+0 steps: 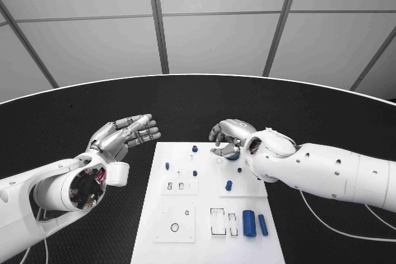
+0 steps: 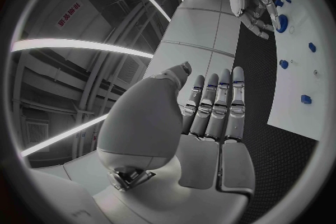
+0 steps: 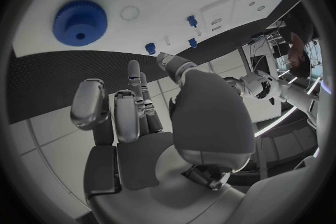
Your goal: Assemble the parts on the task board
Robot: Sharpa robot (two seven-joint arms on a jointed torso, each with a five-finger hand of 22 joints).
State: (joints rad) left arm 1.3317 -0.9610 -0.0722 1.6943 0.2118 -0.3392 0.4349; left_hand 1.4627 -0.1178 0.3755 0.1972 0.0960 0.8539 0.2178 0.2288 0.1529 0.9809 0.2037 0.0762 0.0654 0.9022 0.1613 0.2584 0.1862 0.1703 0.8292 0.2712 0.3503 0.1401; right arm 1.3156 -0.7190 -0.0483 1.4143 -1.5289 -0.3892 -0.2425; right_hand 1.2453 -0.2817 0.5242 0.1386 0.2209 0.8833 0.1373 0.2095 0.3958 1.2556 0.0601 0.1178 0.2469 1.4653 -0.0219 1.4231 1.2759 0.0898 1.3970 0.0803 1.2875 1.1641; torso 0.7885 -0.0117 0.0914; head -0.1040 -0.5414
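The right hand (image 1: 229, 135) hovered over the blue gear (image 3: 80, 21), fingers apart, holding nothing. The left hand (image 1: 123, 135) waited, fingers spread. A careless descent could knock the gear off the task board (image 1: 191, 218).

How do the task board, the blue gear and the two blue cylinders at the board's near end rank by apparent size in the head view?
1. Task board.
2. Thicker blue cylinder.
3. Thinner blue cylinder.
Blue gear: unrankable, since the right hand mostly hides it.

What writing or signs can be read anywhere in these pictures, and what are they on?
Red sign on the room's wall, in the left wrist view: a few red characters, too small and blurred to read.
White task board: outlines and holes, no readable words or numbers.
Nothing else bears readable text.
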